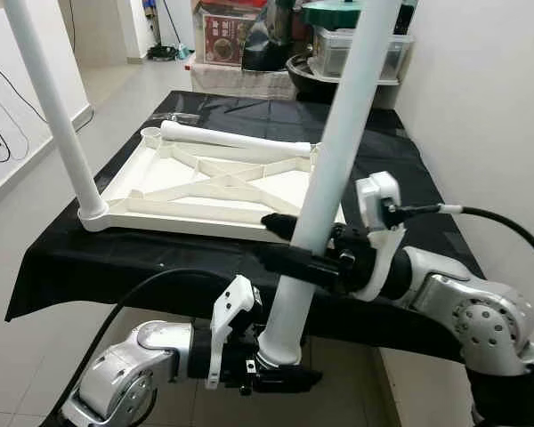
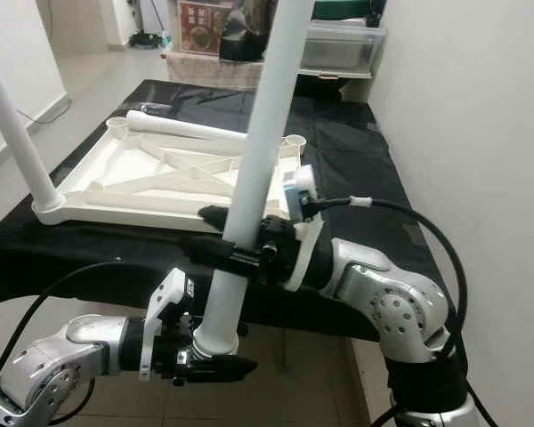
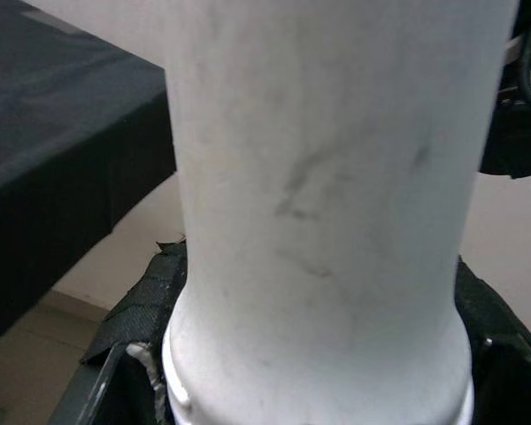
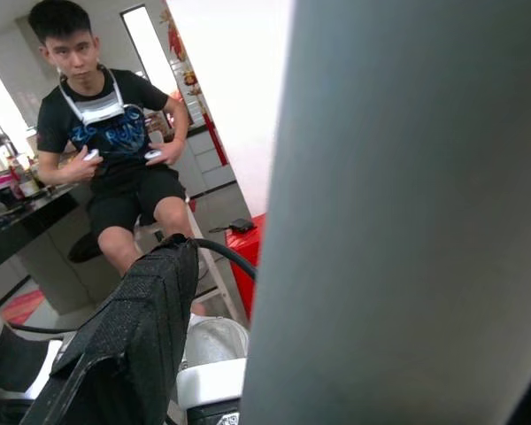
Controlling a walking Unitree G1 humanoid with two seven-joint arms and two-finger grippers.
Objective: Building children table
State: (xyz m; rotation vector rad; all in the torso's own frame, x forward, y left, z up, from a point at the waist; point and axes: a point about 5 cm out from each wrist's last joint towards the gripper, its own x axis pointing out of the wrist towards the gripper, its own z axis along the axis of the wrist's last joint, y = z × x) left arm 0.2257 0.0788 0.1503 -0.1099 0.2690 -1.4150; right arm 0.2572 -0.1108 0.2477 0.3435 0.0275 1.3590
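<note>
Both grippers, left gripper (image 1: pixel 276 378) and right gripper (image 1: pixel 280 240), seemingly pinch the white leg (image 1: pixel 325 178)

Both silver arms reach forward and bend inward in front of the robot. The left tool (image 1: pixel 280 374), held low, clamps its black fingers around the flared bottom end of a white table leg (image 1: pixel 325 178). The right tool (image 1: pixel 289 245), higher up, grips the same leg mid-shaft, wrist turned inward, cable looping behind.
</note>
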